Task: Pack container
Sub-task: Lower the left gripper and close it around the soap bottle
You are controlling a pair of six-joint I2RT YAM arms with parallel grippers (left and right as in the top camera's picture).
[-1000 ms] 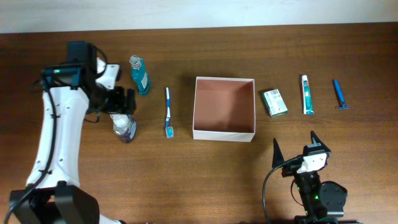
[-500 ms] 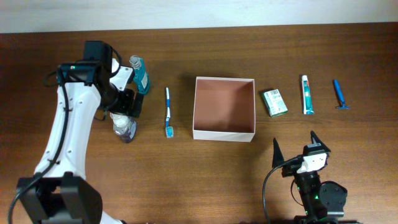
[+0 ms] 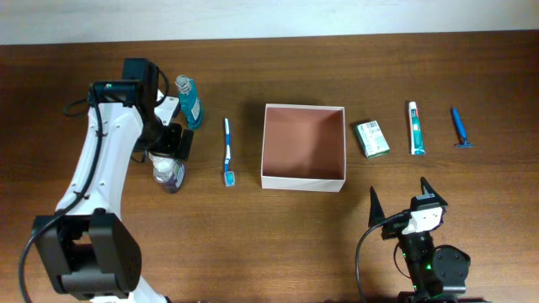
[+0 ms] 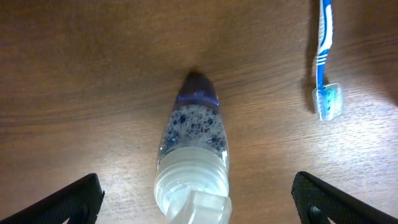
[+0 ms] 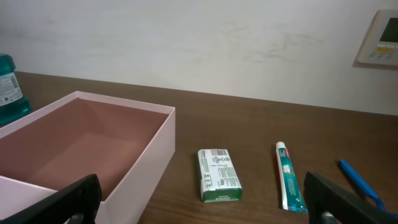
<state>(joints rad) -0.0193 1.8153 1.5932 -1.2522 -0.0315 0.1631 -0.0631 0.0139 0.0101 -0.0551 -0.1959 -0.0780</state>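
The container (image 3: 303, 145), a square white-walled box with a reddish-brown inside, sits mid-table with nothing in it. My left gripper (image 3: 173, 145) hangs open over a clear bottle (image 3: 169, 174) with bluish liquid. In the left wrist view its fingers (image 4: 74, 200) stand wide on either side of the bottle's cap (image 4: 194, 186), not touching it. My right gripper (image 3: 398, 191) is open near the front edge, pointing at the container (image 5: 81, 149) and a green-and-white carton (image 5: 218, 174).
A teal mouthwash bottle (image 3: 190, 103) stands just behind the left gripper. A blue toothbrush (image 3: 227, 151) lies left of the container. To its right lie the carton (image 3: 371, 138), a toothpaste tube (image 3: 416, 128) and a blue razor (image 3: 460, 128).
The left arm has swung to the right and slightly toward the back, bringing its gripper over the clear bottle. The right arm has not moved.
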